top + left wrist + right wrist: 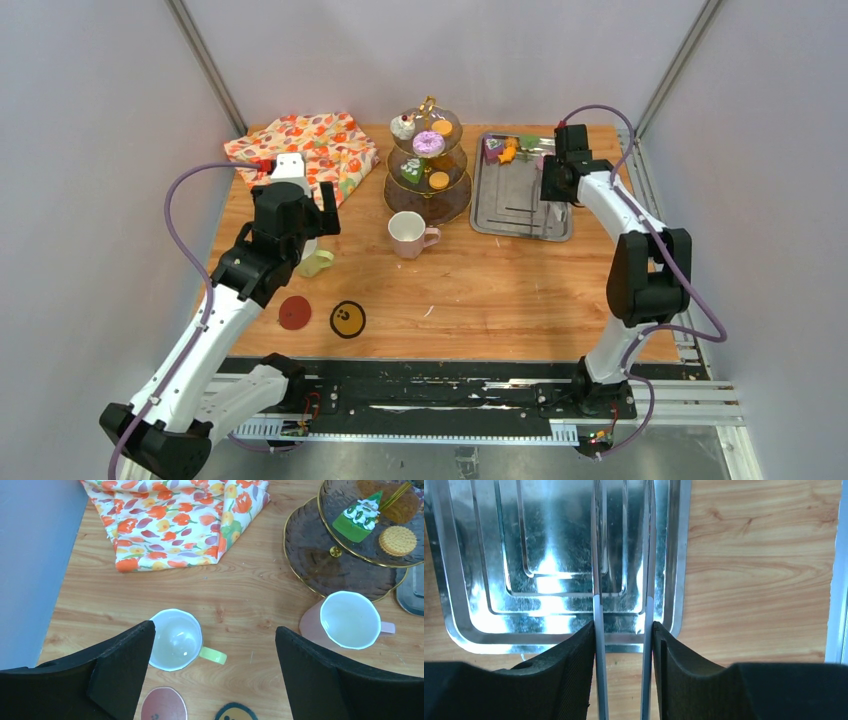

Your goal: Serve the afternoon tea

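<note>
Across your woodgrain table (500, 290), the pastries (505, 150) on the ribbed steel tray (489, 615) are easy to tell apart. Right of the brown-glass stand (455, 205), your right gripper (623, 630) clamps thin metal tongs (596, 610). Left of the stand, your left gripper (214, 627) gapes above the glossy yellow-green mug (175, 640).

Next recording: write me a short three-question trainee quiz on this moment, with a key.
1. True or false: the pink ceramic mug stands on the shiny steel tray.
2. What do the right tool's fingers clamp? A) thin metal tongs B) a teaspoon C) a teapot
3. Fill in: the white-lined ceramic mug under the open left tool has a ___ handle.
Key: 1 false; 2 A; 3 yellow-green.
</note>
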